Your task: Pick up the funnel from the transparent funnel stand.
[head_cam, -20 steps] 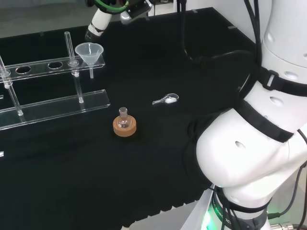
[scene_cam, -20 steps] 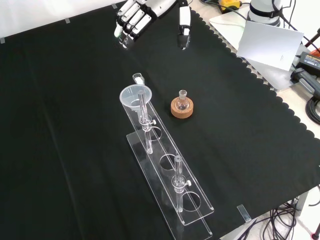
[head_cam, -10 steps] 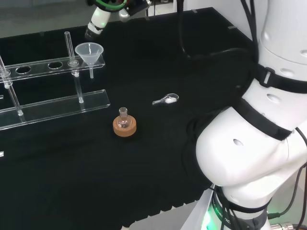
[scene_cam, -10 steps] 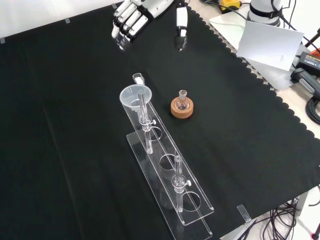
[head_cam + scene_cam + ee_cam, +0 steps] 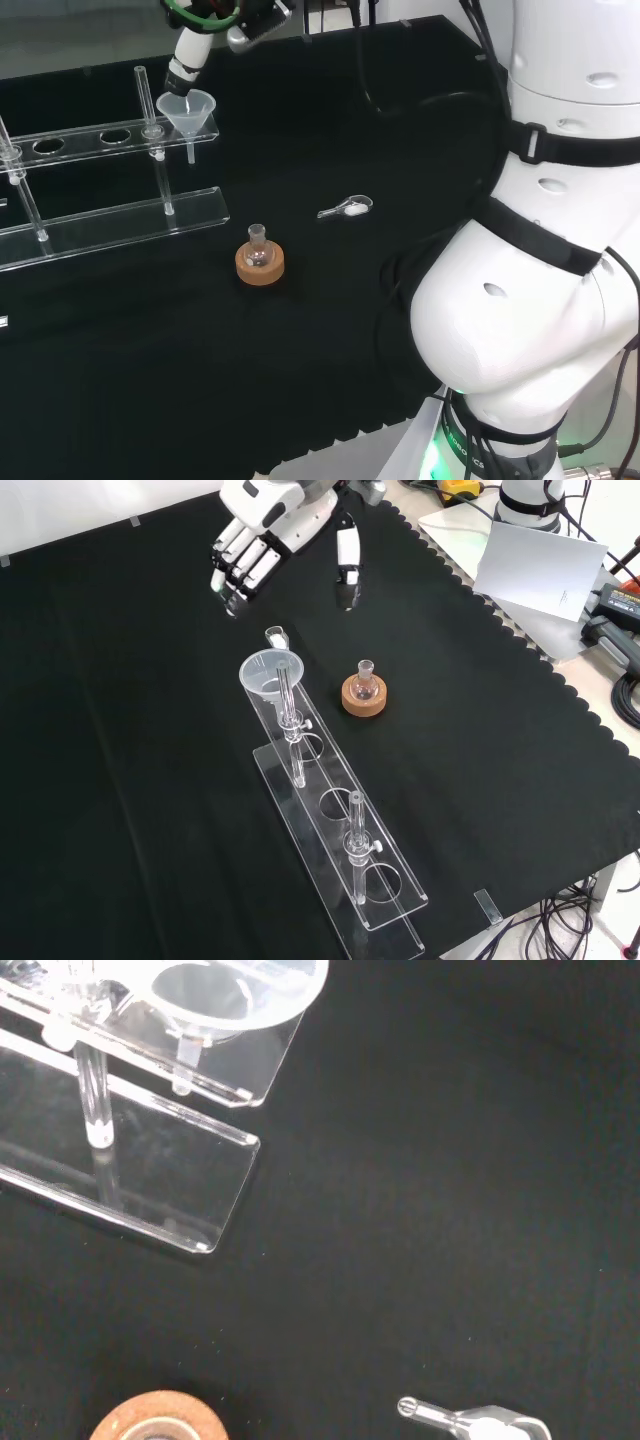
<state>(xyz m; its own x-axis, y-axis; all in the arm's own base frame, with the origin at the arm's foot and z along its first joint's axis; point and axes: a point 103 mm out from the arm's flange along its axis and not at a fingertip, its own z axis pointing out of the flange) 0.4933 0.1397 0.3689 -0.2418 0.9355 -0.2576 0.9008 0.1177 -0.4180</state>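
A clear funnel (image 5: 187, 110) (image 5: 269, 673) (image 5: 232, 995) sits in the end hole of the transparent funnel stand (image 5: 110, 225) (image 5: 340, 865) (image 5: 150, 1185), its stem hanging down. My hand (image 5: 262, 528) hovers above and beyond the funnel in the front view, fingers straight and spread, thumb apart, holding nothing. In the head view a fingertip (image 5: 183, 70) hangs just above the funnel's rim, without a visible touch.
A small round flask on a cork ring (image 5: 260, 262) (image 5: 363, 693) (image 5: 160, 1426) stands near the stand's funnel end. A small clear scoop (image 5: 346, 207) (image 5: 475, 1422) lies on the cloth to the right in the head view. Upright rods rise from the stand (image 5: 354, 830).
The hand has come down and moved toward the funnel; in the head view its fingertip now hangs just over the rim. Funnel, stand and flask have not moved.
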